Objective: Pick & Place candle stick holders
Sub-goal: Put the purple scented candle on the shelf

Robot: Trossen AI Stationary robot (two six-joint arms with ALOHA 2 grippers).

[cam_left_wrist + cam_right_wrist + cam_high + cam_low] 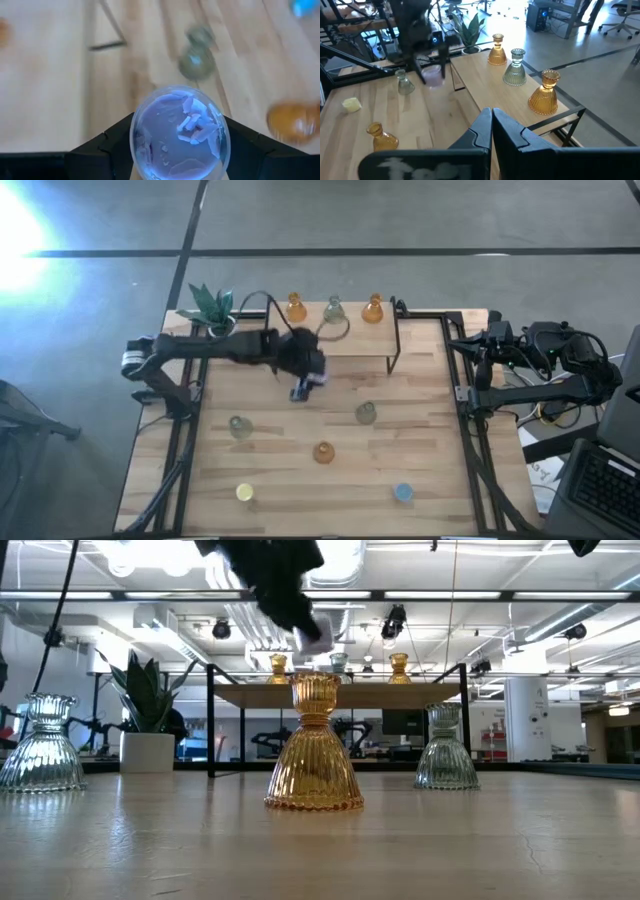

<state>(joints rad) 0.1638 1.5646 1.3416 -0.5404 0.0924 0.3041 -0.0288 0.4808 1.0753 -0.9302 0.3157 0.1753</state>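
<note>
My left gripper [305, 375] is over the middle of the table, just in front of the raised shelf, and is shut on a purple candle in a clear cup. The candle also shows in the high view [300, 390] and, blurred, in the low view [315, 635]. Two amber holders [295, 307] [373, 308] and a grey-green one [333, 310] stand on the shelf. Two grey-green holders [240, 426] [366, 412], an amber one [323, 451], a yellow candle [245, 492] and a blue candle [403, 492] stand on the table. My right gripper [491, 116] is shut and empty at the table's right edge. My left gripper pinches the purple candle between its two fingers [115, 145], one on each opposite side of its body [137, 140]. The candle's wide round end [185, 120] faces toward the wrist. The candle is lifted clear, well above the table.
A wooden shelf on a black frame [350, 340] stands along the far edge. A potted green plant [212, 305] stands at the far left corner. Bare tabletop lies between the standing holders.
</note>
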